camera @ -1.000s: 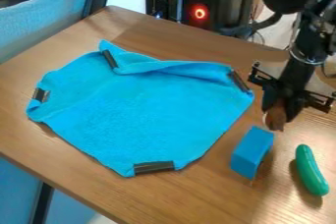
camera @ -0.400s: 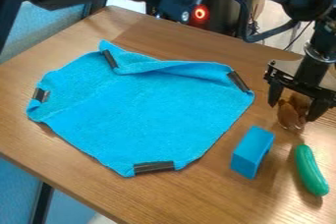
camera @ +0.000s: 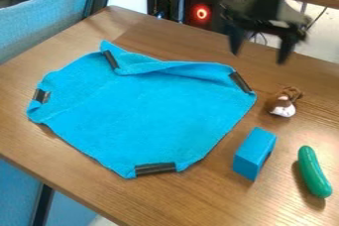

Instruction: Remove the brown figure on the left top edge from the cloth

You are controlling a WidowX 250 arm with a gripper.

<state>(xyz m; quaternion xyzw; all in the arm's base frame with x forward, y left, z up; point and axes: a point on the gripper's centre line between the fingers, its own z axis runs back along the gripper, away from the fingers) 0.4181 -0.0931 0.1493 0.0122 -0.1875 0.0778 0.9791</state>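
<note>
My gripper [camera: 258, 56] hangs at the upper right, open, above the table's back edge area, with nothing between its fingers. Below it, the brown figure [camera: 285, 102] with a white patch lies on the wooden table, to the right of the cloth and apart from it. The blue cloth [camera: 149, 111] is spread at the centre and left, its back edge folded, with dark strips at several of its corners.
A blue block [camera: 254, 153] stands just in front of the figure, near the cloth's right side. A green cucumber-like toy [camera: 312, 172] lies at the lower right. The wooden table [camera: 179, 200] has its front edge at the lower left.
The gripper was closed around the brown figure, then opened and let it go. It has since moved up and back, away from the figure, which now rests on the table.
</note>
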